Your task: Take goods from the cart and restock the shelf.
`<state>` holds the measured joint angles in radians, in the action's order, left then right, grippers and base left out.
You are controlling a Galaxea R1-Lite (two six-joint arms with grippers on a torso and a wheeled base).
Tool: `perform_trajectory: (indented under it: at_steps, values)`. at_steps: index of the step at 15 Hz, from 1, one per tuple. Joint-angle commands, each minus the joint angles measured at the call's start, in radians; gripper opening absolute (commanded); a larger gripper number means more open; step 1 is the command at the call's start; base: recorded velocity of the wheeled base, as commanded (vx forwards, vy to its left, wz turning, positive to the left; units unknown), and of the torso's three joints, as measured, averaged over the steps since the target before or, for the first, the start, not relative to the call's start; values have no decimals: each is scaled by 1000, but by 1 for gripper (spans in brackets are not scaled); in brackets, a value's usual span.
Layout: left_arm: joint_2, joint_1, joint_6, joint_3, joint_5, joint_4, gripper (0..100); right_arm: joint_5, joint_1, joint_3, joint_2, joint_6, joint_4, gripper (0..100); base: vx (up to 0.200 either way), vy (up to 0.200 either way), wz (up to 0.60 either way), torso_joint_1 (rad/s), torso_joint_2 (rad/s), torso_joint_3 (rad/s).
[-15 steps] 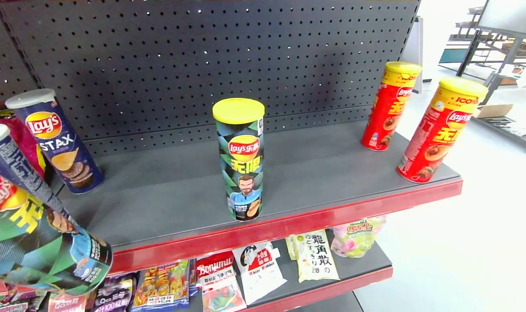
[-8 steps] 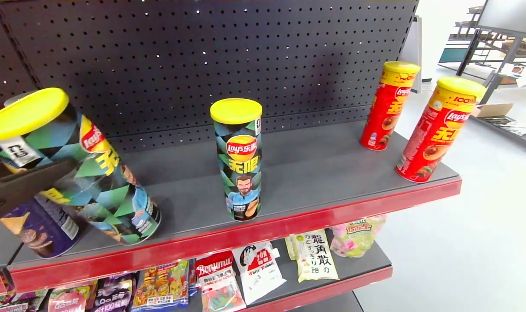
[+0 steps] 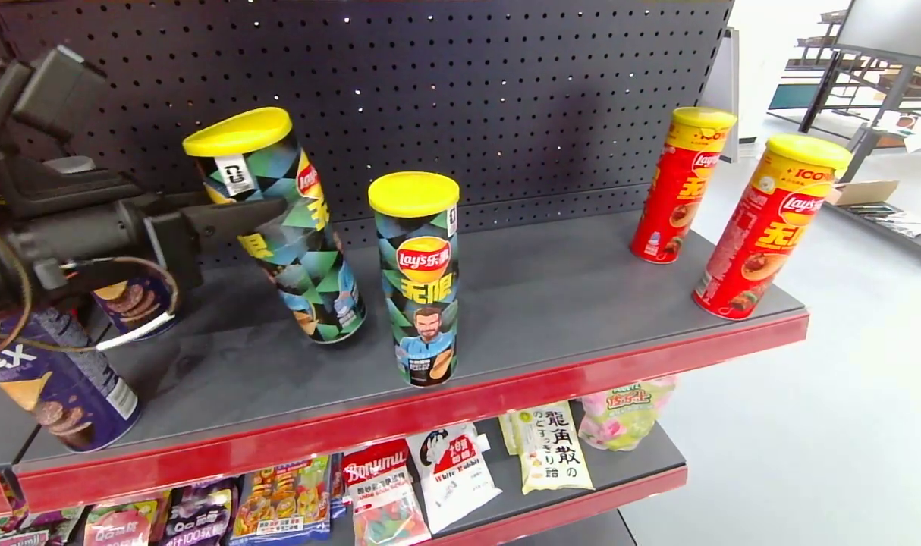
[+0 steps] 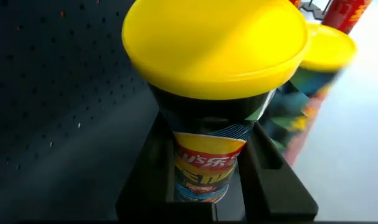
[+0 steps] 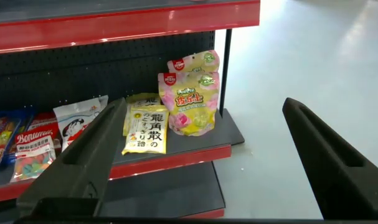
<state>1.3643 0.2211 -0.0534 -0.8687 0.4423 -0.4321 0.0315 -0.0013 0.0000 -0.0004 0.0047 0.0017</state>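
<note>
Left claw (image 3: 267, 218) around tilted yellow-lidded green can (image 3: 312, 277) beside upright twin (image 3: 422, 296)

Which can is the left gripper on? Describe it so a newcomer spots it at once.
On the upper shelf with the red lip, before the pegboard, two green-patterned, yellow-lidded cans are left of centre. Yours is the tilted can, clamped in the left gripper; its twin stands upright and free.
</note>
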Motion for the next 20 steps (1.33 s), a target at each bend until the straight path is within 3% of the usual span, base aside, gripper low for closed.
perform_trajectory:
  at_steps: [1,11,13,17,20]
  values:
    - [188,29,-2,-99,-5,-60,0,1,0,0,0,0,0,100,0,0,0,0,0,0]
    - [454,69,-3,-317,-1,-135,0,1,0,0,0,0,0,100,0,0,0,0,0,0]
    - [470,72,-9,-332,-1,-137,0,1,0,0,0,0,0,100,0,0,0,0,0,0]
    - [480,92,-57,-331,1,-132,0,1,0,0,0,0,0,100,0,0,0,0,0,0]
    - [487,104,-63,-331,1,-131,0,1,0,0,0,0,0,100,0,0,0,0,0,0]
